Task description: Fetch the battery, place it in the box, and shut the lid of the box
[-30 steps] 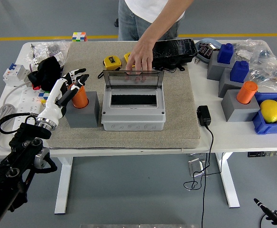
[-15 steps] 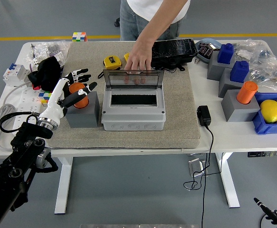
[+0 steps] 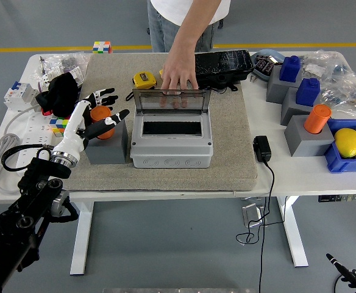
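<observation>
1. The orange battery point(image 3: 100, 115) stands upright in a grey holder block point(image 3: 105, 141) at the left of the tan mat point(image 3: 227, 146), just left of the grey box point(image 3: 172, 143).
2. The left hand point(image 3: 99, 113) hovers at the battery with its fingers spread wide, thumb on the near side and the other fingers on the far side; it grips nothing yet.
3. The right hand shows only in part at the picture's lower right corner point(image 3: 348, 278), well below the desk point(image 3: 275, 177), and I cannot tell how its fingers are set.
4. The box's clear lid point(image 3: 171, 101) stands raised at the far side, and a person's hand point(image 3: 179, 76) rests on its top edge, seemingly propping it open.
5. The step in hand looks like the fetch, at the pre-grasp stage.
6. Next move, as I judge it: curl the fingers round the battery, lift it straight up out of the block, then carry it right to the dark opening point(image 3: 170, 128).
</observation>
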